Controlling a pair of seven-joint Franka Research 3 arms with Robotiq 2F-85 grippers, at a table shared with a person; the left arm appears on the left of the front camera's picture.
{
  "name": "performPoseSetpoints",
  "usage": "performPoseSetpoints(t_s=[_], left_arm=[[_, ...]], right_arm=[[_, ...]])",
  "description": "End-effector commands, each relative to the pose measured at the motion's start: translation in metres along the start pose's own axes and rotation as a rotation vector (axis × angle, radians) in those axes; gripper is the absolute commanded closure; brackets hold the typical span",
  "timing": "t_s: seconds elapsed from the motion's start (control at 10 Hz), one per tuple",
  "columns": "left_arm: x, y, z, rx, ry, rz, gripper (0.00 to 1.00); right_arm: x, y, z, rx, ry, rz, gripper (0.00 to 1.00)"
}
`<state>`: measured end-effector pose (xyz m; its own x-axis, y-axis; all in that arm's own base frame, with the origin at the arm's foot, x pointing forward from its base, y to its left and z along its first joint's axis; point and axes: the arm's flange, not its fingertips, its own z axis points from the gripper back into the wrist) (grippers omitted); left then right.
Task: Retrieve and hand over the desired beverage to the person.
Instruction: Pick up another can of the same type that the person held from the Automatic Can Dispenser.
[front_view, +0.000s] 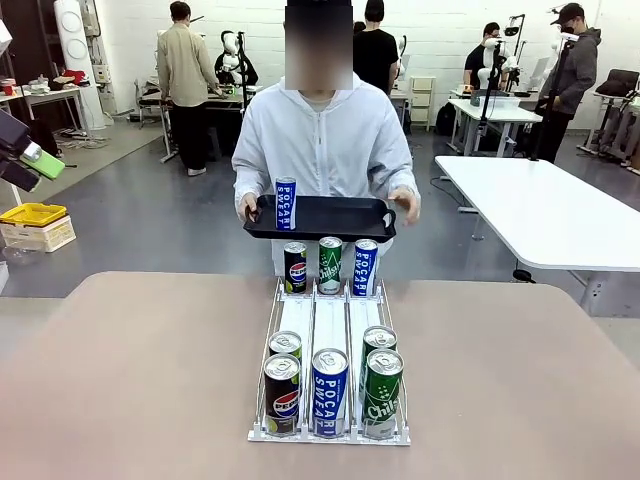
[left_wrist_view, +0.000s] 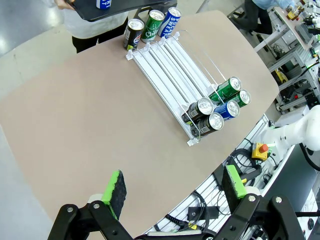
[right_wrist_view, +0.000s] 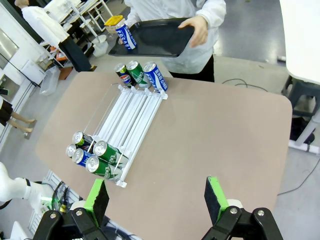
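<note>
**While the person holds out a tray, both claws hang open and empty**

Along the bottom of the left wrist view, the left claw (left_wrist_view: 175, 187) has its green pads spread wide with nothing between them, high above the bench (left_wrist_view: 90, 115).

In the front view a white three-lane rack (front_view: 328, 320) lies mid-frame on the bench. At its near end, from left to right, stand a Pepsi can (front_view: 282, 394), a blue Pocari Sweat can (front_view: 329, 391) and a green can (front_view: 383, 392) (a second can stands behind each outer one). The far row (front_view: 330, 264) has the blue and green cans swapped.

Just above it, at frame centre, the person (front_view: 318, 140) grips a black tray (front_view: 340, 220) with both hands. A lone blue can (front_view: 285, 203) stands upright on its left part.

The right claw (right_wrist_view: 156, 199), at the bottom of the right wrist view, is likewise spread wide and empty.
</note>
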<state>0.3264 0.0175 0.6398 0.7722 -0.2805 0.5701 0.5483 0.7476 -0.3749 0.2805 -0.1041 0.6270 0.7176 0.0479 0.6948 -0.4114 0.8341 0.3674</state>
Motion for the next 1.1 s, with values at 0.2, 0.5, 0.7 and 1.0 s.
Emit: performPoseSetpoints(t_s=[0.2, 0.5, 0.7, 1.0], left_arm=[[0.0, 0.0, 0.0, -0.007, -0.005, -0.006, 0.0], [0.0, 0.0, 0.0, -0.007, -0.005, -0.006, 0.0], [0.0, 0.0, 0.0, -0.007, -0.005, -0.006, 0.0], [0.0, 0.0, 0.0, -0.007, -0.005, -0.006, 0.0]], right_arm=[[-0.006, 0.079, -0.077, -0.118, 0.285, -0.012, 0.0], [-0.019, 0.149, -0.172, -0.317, 0.53, -0.2, 0.0], [-0.039, 0.185, -0.223, -0.452, 0.632, -0.238, 0.0], [-0.049, 0.206, -0.26, -0.456, 0.63, -0.24, 0.0]])
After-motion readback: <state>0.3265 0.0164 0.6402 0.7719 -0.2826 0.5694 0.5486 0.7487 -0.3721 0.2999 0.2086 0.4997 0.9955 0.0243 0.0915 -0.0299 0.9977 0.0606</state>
